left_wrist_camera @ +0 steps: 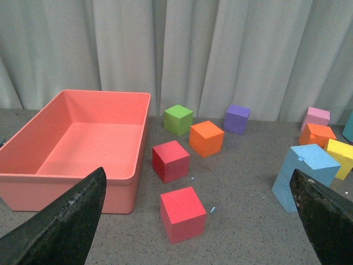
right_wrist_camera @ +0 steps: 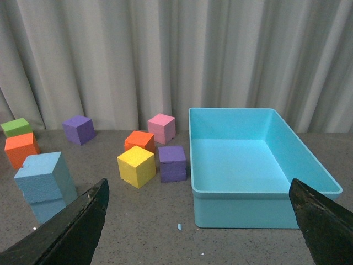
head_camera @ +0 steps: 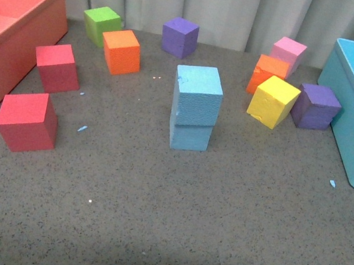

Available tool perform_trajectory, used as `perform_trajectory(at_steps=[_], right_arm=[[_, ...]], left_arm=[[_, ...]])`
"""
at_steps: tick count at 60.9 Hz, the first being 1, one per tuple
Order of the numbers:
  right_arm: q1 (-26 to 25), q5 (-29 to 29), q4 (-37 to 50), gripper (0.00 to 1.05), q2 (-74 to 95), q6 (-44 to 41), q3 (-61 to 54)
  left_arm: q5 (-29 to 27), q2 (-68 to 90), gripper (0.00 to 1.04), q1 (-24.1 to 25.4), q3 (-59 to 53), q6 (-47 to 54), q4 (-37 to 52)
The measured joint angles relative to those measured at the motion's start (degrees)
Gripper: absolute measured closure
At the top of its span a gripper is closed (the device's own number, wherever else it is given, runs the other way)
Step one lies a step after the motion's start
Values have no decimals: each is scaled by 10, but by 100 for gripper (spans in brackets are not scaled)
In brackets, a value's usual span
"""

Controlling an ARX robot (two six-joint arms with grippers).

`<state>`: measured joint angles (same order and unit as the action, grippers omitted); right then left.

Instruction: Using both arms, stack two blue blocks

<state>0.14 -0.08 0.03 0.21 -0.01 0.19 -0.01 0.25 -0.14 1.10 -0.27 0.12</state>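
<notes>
No readable text, label or number appears anywhere.

Front camera is sitting high on the robot body, looking down and forward at the grey table [head_camera: 166, 239], curtain [head_camera: 206, 1] closing off the back. Neither arm is showing in it. Left wrist camera is hanging low over the table's left side, facing the curtain, with the red bin [left_wrist_camera: 83, 143] close and dark fingers [left_wrist_camera: 60, 226] framing the bottom corners. Right wrist camera is mirroring that on the right side, with the turquoise bin [right_wrist_camera: 259, 193] close. All three are catching the blue stack [head_camera: 194, 108] and the loose cubes behind it.
</notes>
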Motion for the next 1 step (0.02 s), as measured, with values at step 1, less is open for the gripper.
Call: perform_trajectory(at_steps=[1], right_arm=[[0, 0, 0, 9, 0, 0, 0]], left_arm=[[0, 0, 7, 0, 0, 0, 0]])
